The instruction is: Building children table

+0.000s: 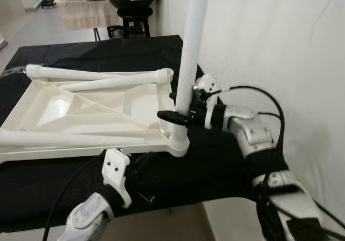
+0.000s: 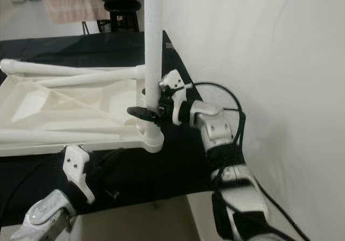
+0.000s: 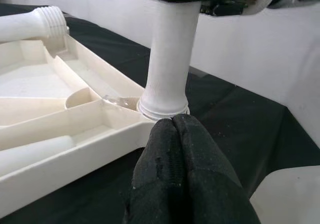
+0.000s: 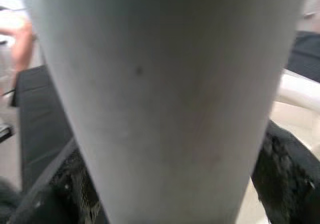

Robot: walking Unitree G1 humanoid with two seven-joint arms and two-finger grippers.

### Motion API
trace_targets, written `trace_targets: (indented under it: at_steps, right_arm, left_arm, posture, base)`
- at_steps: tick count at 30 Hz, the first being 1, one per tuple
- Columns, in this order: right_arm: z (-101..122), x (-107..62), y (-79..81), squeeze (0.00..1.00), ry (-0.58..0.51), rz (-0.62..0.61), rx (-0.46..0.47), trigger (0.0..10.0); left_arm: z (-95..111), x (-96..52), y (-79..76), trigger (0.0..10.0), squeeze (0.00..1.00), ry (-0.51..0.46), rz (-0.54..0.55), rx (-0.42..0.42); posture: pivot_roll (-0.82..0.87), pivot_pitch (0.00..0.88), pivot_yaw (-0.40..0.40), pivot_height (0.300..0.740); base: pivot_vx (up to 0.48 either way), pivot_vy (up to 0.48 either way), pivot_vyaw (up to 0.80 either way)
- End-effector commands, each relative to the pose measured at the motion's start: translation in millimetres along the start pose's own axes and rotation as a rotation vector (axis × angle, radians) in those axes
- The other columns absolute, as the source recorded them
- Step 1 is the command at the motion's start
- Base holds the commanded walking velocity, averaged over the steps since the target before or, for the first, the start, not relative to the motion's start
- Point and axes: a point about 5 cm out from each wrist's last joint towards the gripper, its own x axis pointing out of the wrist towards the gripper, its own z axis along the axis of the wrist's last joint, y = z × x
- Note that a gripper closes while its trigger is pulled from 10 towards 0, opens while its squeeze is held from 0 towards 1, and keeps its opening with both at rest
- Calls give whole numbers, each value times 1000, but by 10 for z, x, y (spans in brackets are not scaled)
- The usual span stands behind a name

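Observation:
A white plastic table top (image 1: 64,152) lies upside down on the black cloth (image 1: 210,171). One white leg (image 1: 191,47) stands upright in its near right corner socket (image 1: 179,144). My right gripper (image 1: 175,116) is shut on this leg a little above the socket; its black fingers (image 4: 285,164) flank the leg (image 4: 165,93). My left gripper (image 3: 173,121) is shut with nothing in it, its tips close to the socket's base, by the front edge of the cloth. Three loose legs lie on the table top, one with a threaded end (image 1: 164,75).
A white wall (image 1: 280,47) runs close along the right side of the table. A dark stool (image 1: 135,20) and a cloth-covered stand (image 1: 86,9) are behind the far edge. The black-covered table's front edge (image 1: 178,203) is just below my arms.

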Motion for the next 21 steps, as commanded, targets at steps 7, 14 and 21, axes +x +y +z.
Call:
trace_targets:
  at_steps: [7,14,21]
  right_arm:
    - [-88,33,10,0,65,150,92,0]
    - [-123,-32,-46,0,45,123,83,0]
    - [-155,-158,-155,0,9,-41,29,0]
  left_arm:
    - [-44,-14,-27,10000,0,20,1,-9]
    - [-45,-15,-36,10000,0,21,-1,-10]
    - [-44,-20,-40,10000,0,21,0,-10]
  posture:
    - [36,38,-56,740]
    - [34,37,-56,740]
    - [35,40,-60,740]
  base:
    - [0,0,0]
    - [0,0,0]
    - [0,0,0]
